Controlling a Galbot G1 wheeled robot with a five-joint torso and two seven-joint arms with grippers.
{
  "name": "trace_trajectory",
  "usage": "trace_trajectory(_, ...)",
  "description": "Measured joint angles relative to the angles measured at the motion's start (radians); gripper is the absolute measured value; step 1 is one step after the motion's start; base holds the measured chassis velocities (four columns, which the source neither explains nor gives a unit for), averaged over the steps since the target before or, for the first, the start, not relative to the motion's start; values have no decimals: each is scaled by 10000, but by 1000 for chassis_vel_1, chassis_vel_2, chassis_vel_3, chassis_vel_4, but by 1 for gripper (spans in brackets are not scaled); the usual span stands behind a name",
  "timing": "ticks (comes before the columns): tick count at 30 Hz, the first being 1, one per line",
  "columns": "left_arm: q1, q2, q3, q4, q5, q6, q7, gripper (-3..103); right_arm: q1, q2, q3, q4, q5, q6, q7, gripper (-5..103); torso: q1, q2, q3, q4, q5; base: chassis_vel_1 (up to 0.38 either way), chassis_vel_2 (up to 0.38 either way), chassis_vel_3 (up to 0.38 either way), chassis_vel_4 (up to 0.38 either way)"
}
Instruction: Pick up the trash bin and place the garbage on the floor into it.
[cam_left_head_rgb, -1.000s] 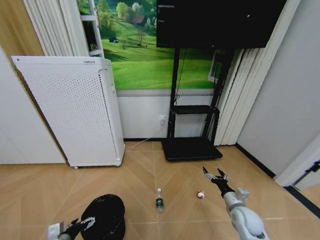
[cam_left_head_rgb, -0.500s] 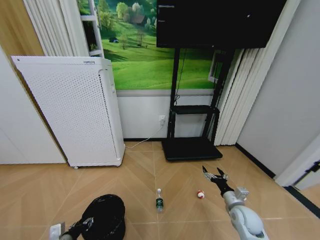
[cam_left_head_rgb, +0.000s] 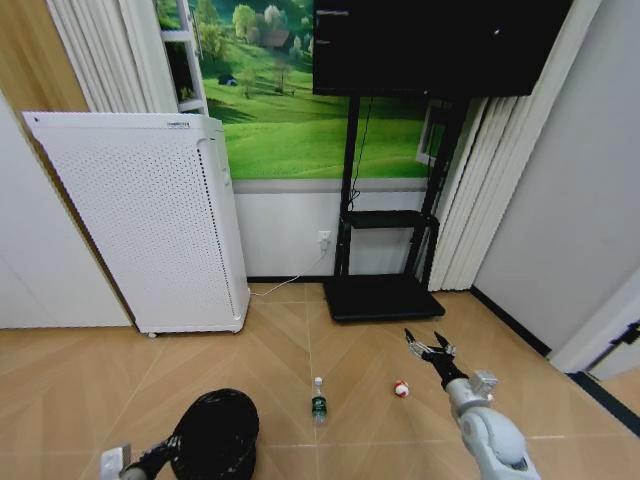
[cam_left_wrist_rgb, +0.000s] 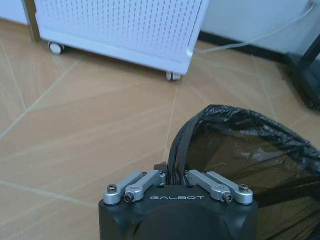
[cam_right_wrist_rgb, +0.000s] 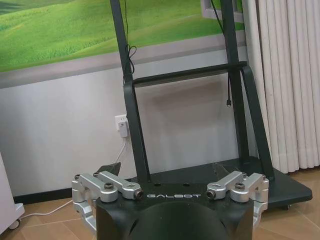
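Observation:
The trash bin (cam_left_head_rgb: 215, 437), a black mesh basket, is at the lower left of the head view, tipped so its side shows. My left gripper (cam_left_head_rgb: 165, 457) is shut on its rim; the left wrist view shows the trash bin (cam_left_wrist_rgb: 240, 150) with its rim pinched at my left gripper (cam_left_wrist_rgb: 172, 175). Of the garbage, a clear bottle (cam_left_head_rgb: 318, 400) with a green label lies on the floor to the bin's right, and a red-and-white scrap (cam_left_head_rgb: 401, 388) lies farther right. My right gripper (cam_left_head_rgb: 428, 350) hovers open just right of the scrap, holding nothing, and my right gripper (cam_right_wrist_rgb: 165, 170) faces the wall.
A tall white perforated appliance (cam_left_head_rgb: 150, 220) on casters stands at the back left, also seen as the appliance (cam_left_wrist_rgb: 120, 20). A black TV stand (cam_left_head_rgb: 380, 297) with a flat base sits against the back wall. Wood floor lies open between them.
The left gripper has closed on the bin's rim, and the bin has tipped and shifted slightly. The right arm has barely moved.

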Motion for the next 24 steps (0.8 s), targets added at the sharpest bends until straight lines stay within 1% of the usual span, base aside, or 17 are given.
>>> trace_trajectory(1,0,0,0,0,0,0,0,7,0,0,0,0,0,0,0,100,0,0,0,0,0,0,0,0,0)
trace_trajectory(4,-381,81,-60,215,10,-542,270,7,-13,54,-12,0,-10,-9,0,100,0,0,0,1,0,0,0,0,0)
trace_trajectory(5,-381,81,-60,215,10,-542,270,7,-13,54,-12,0,-10,-9,0,100,0,0,0,1,0,0,0,0,0)
trace_trajectory(8,-998,247,1,443,11,-1055,356,7,-41,69,2,40,-11,-11,0,100,0,0,0,0,2,0,0,0,0)
trace_trajectory(9,-998,247,1,443,11,-1055,356,7,-41,69,2,40,-11,-11,0,100,0,0,0,0,2,0,0,0,0)
trace_trajectory(10,-1338,345,86,499,-39,-1235,408,7,-61,77,18,57,-11,-11,0,100,0,0,0,-2,0,0,0,0,0)
trace_trajectory(16,-1985,791,461,444,-128,-1308,734,7,-140,113,65,93,-15,-7,1,100,0,0,1,-4,0,0,0,0,0)
trace_trajectory(18,-2200,986,602,330,-89,-1629,953,7,-204,127,30,145,-28,-13,9,100,0,0,0,-1,0,0,0,0,0)
trace_trajectory(19,-2200,986,602,330,-89,-1629,953,7,-204,127,30,145,-28,-13,9,100,0,0,0,-1,0,0,0,0,0)
trace_trajectory(20,-2291,1043,629,257,-49,-1879,1092,7,-231,139,-60,153,-30,-70,10,100,1,0,0,-2,0,0,0,0,0)
trace_trajectory(21,-2329,1066,630,233,-22,-2000,1151,7,-236,146,-101,152,-30,-106,9,100,0,0,0,-2,1,0,0,0,0)
trace_trajectory(22,-2329,1066,630,233,-22,-2000,1151,7,-236,146,-101,152,-30,-106,9,100,0,0,0,-2,1,0,0,0,0)
trace_trajectory(23,-2385,1110,631,209,60,-2221,1218,7,-236,176,-222,127,-20,-229,4,100,0,0,0,-2,0,0,0,0,0)
trace_trajectory(24,-2403,1157,627,189,152,-2328,1274,7,-226,202,-314,60,20,-365,-19,100,0,1,0,-1,-1,0,0,0,0)
